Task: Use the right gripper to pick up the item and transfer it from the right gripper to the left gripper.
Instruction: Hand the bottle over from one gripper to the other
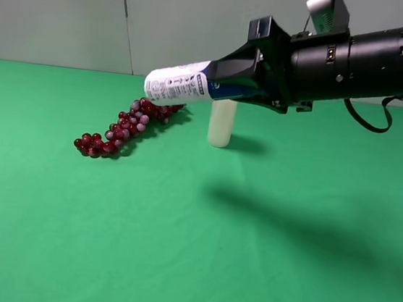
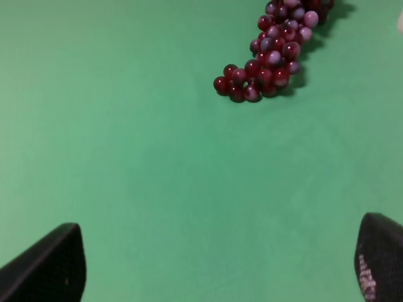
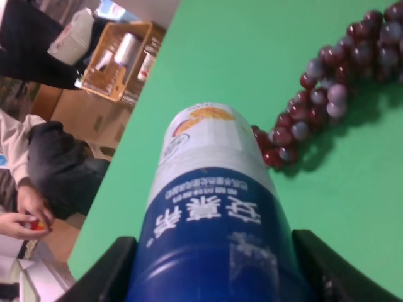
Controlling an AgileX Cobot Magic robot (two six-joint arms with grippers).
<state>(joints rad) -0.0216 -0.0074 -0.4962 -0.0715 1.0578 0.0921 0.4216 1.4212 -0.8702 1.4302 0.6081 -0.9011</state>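
The item, a bottle (image 1: 187, 82) with a dark blue upper body and a white printed lower body, is held almost level in the air above the green table, its white end pointing left. My right gripper (image 1: 240, 77) is shut on its blue part. In the right wrist view the bottle (image 3: 211, 220) fills the middle, a finger (image 3: 107, 270) on either side. My left gripper (image 2: 220, 270) is open and empty above bare green cloth; only its two black fingertips (image 2: 44, 267) show. It is out of the exterior high view.
A bunch of dark red grapes (image 1: 124, 129) lies on the table left of centre, also in the left wrist view (image 2: 271, 53). A plain white candle (image 1: 221, 123) stands upright behind the bottle. Past the table edge are a person and boxes (image 3: 119, 60).
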